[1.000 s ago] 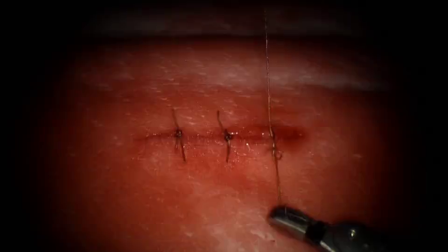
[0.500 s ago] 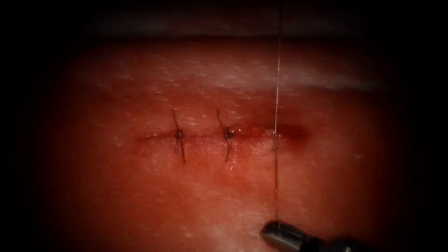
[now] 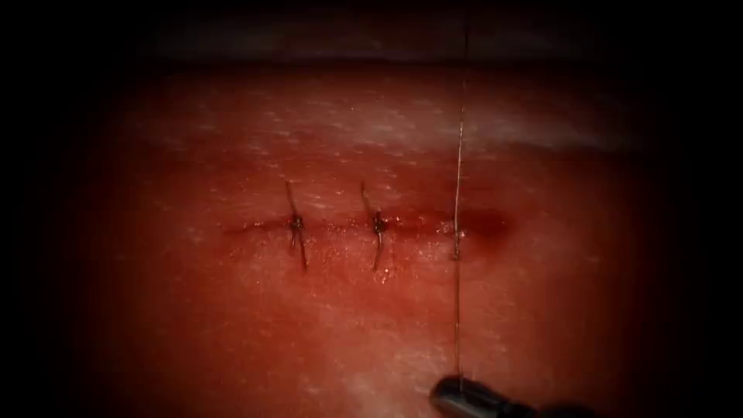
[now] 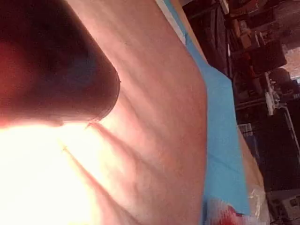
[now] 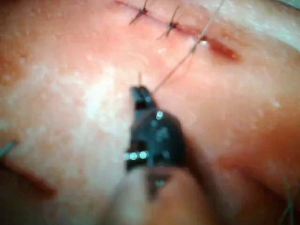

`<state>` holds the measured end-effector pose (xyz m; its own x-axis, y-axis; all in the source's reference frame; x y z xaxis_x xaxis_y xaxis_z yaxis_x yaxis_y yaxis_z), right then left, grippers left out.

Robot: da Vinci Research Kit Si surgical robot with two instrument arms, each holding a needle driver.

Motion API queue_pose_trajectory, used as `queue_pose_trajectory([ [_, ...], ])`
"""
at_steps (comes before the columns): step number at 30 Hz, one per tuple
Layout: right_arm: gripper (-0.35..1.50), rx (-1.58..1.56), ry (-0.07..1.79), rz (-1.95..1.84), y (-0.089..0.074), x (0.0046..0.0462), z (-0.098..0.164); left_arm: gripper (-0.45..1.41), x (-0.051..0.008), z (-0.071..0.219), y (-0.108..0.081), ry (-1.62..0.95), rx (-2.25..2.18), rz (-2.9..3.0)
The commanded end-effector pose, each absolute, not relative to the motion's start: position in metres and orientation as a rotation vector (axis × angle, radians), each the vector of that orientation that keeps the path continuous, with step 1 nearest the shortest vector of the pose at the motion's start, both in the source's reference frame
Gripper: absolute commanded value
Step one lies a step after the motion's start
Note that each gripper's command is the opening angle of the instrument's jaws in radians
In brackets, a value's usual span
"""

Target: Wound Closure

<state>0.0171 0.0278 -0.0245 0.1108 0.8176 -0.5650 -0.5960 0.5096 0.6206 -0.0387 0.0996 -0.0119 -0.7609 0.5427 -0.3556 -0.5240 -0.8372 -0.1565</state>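
The tissue (image 3: 232, 325) has a level cut (image 3: 340, 227) with two tied stitches (image 3: 296, 223) (image 3: 378, 225). A third stitch (image 3: 457, 232) crosses the cut near its right end. From it one taut strand of thread (image 3: 457, 310) runs straight down to my right tool (image 3: 462, 387), whose jaws are shut on the thread. A second strand (image 3: 461, 131) rises straight up out of the picture. The right wrist view has the right tool's tip (image 5: 139, 93) gripping the thread (image 5: 176, 70), which leads to the third stitch (image 5: 202, 42). The left arm's dark shaft (image 4: 56, 61) hangs over the tissue.
Red fluid lies in the cut's unstitched right end (image 3: 484, 224), also seen in the right wrist view (image 5: 224, 50). A blue drape (image 4: 225, 140) borders the tissue in the left wrist view. Short cut thread ends stick out of both tied stitches.
My right tool has drawn back toward the picture's bottom edge with the thread. The small loop at the third stitch has closed down onto the cut, and both strands now run straight and taut.
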Motion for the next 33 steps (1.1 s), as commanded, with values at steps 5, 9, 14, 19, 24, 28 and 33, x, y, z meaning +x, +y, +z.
queue_pose_trajectory([
  [5,1.21,0.212,1.031,1.089,0.029,0.0177,-0.023,-0.35,-0.0365,-0.015,0.097,-0.241,-0.654,2.447],
  [9,1.40,0.211,1.026,1.097,0.030,0.0170,-0.024,-0.35,-0.0341,-0.020,0.092,-0.374,-0.718,2.407],
  [14,1.46,0.231,1.017,1.104,0.031,0.0153,-0.026,-0.35,-0.0322,-0.027,0.085,-0.467,-0.797,2.377],
  [19,1.31,0.247,1.032,1.116,0.034,0.0151,-0.028,-0.35,-0.0320,-0.033,0.078,-0.498,-0.891,2.351],
  [24,1.30,0.276,1.072,1.119,0.038,0.0165,-0.027,-0.35,-0.0331,-0.035,0.073,-0.503,-0.918,2.366],
  [28,1.30,0.330,1.086,1.077,0.039,0.0172,-0.027,-0.35,-0.0338,-0.035,0.068,-0.507,-0.935,2.387],
  [33,1.18,0.291,1.100,1.064,0.041,0.0195,-0.025,-0.35,-0.0343,-0.033,0.064,-0.523,-0.945,2.394],
])
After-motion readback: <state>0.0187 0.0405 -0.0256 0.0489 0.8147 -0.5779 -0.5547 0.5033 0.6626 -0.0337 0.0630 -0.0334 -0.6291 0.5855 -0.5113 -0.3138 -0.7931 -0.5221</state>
